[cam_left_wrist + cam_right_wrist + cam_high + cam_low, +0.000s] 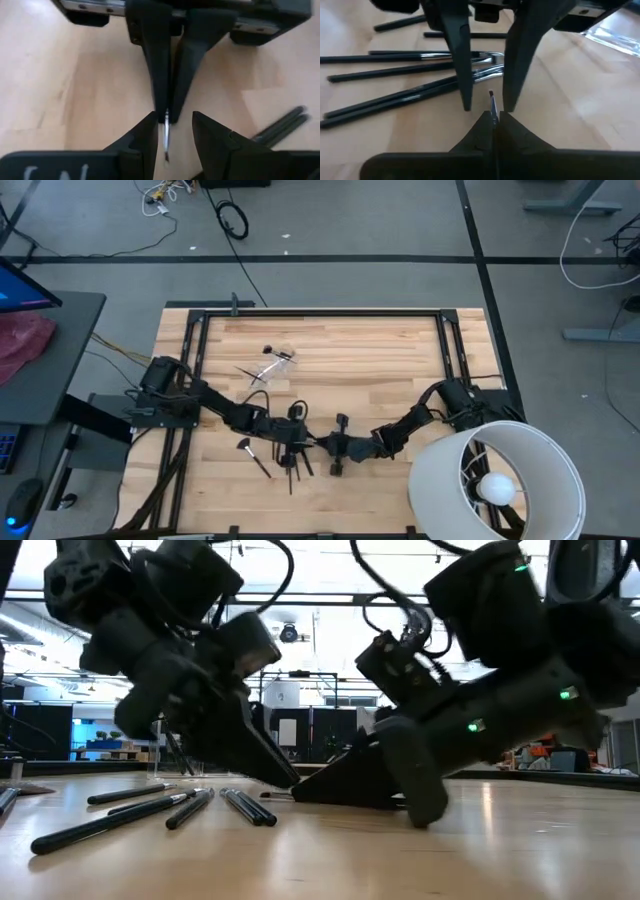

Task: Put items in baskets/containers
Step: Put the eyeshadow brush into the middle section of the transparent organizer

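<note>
Meeting tip to tip beside the brush pile, the right end effector is pinching one brush; the left end effector is spreading narrowly around it. The clear container is holding brushes.

No text, label, brand, number or sign can be read with certainty anywhere.

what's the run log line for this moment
phase: grippers meet mid-table | right gripper: shut on makeup brush | left gripper: open around that brush | other brushes: on table | clear container: away from both grippers
</note>
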`<move>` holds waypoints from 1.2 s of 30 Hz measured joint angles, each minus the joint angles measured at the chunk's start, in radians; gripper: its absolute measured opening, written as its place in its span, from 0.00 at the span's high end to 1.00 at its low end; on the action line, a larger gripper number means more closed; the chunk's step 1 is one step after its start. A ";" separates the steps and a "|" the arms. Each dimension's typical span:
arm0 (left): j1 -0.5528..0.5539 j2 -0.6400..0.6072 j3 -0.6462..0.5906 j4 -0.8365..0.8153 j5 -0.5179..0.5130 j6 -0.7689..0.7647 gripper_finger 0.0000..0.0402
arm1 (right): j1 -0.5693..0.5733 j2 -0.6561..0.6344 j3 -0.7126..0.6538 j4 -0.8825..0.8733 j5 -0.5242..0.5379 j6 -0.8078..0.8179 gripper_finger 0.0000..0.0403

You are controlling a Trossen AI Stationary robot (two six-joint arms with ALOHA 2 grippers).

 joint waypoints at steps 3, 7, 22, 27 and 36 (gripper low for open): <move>0.002 0.014 0.000 0.011 -0.005 -0.004 0.69 | -0.014 -0.001 0.001 0.002 0.014 -0.004 0.97; 0.002 0.013 0.000 -0.002 -0.022 -0.006 0.69 | -0.029 -0.002 0.001 0.000 0.004 0.006 0.97; 0.013 0.011 0.003 -0.066 -0.006 -0.014 0.69 | -0.024 -0.006 0.003 0.044 -0.002 -0.005 0.97; 0.012 0.011 0.003 -0.069 -0.005 -0.017 0.72 | -0.023 -0.006 0.003 0.042 -0.004 -0.013 0.97; 0.011 0.011 0.002 -0.074 -0.003 -0.019 0.88 | -0.021 -0.008 0.004 0.040 -0.014 -0.014 0.97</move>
